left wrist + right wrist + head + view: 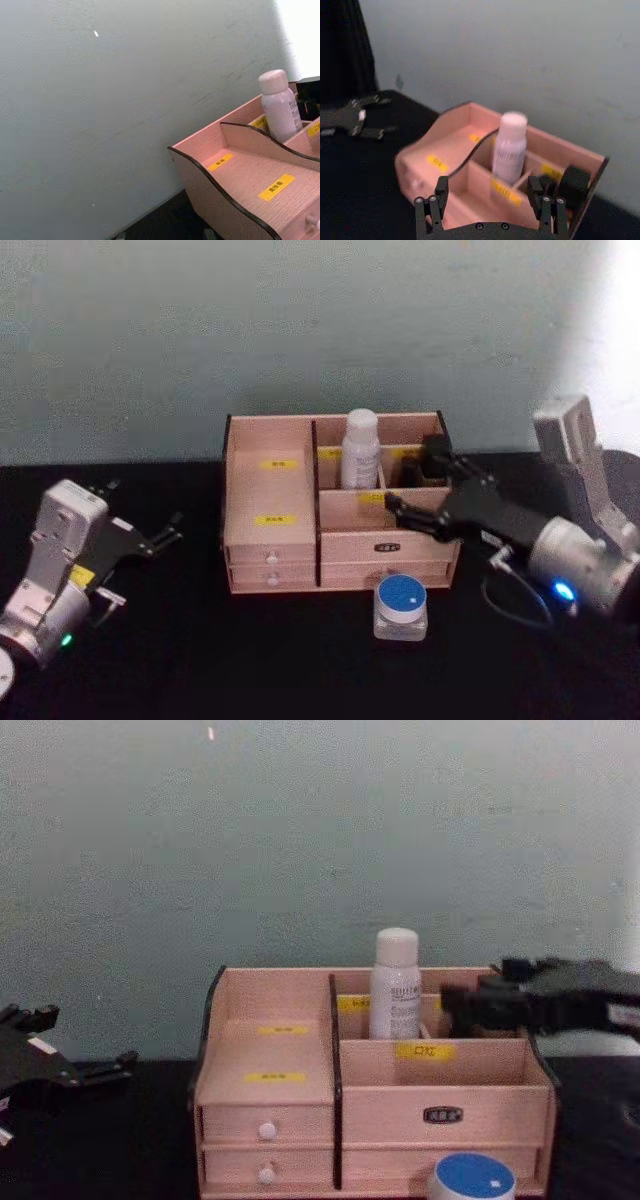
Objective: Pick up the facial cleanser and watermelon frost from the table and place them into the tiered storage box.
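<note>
One item is stowed: the facial cleanser (360,450) stands in a rear compartment of the tiered storage box (270,540), while the watermelon frost (401,606) sits on the tabletop (200,660) just before it. Our right end effector (488,190), spread wide and empty above the box, should next, we judge, drop to that jar. Our left end effector (386,115) sits parked at the left, fingers apart.

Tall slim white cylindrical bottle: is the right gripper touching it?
Apart. Chest view shows a clear gap between the tall white bottle and the open right gripper.
</note>
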Controlling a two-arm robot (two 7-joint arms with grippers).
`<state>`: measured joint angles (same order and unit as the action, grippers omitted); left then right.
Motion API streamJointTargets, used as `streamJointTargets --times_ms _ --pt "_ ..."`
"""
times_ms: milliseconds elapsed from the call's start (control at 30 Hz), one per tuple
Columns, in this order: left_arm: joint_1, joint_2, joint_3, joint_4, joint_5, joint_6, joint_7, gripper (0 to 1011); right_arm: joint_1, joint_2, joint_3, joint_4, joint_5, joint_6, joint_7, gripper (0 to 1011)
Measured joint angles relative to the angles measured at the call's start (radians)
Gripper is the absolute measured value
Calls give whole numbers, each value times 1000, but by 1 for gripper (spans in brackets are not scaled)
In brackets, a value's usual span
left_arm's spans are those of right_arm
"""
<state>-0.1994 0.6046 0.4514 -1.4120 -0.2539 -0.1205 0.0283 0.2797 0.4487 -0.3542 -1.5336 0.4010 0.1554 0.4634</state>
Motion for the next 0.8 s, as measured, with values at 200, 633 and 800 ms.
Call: streamJointTargets --times_ms 200,633,800 --pt "0 0 0 0 0 0 0 1001 -85 61 3 -58 19 20 -1 1000" --pt "0 0 0 0 0 0 0 1002 -126 106 -40 -60 18 70 -2 1000" --pt "0 0 0 0 0 0 0 1001 -115 110 -59 -50 12 107 -2 1002"
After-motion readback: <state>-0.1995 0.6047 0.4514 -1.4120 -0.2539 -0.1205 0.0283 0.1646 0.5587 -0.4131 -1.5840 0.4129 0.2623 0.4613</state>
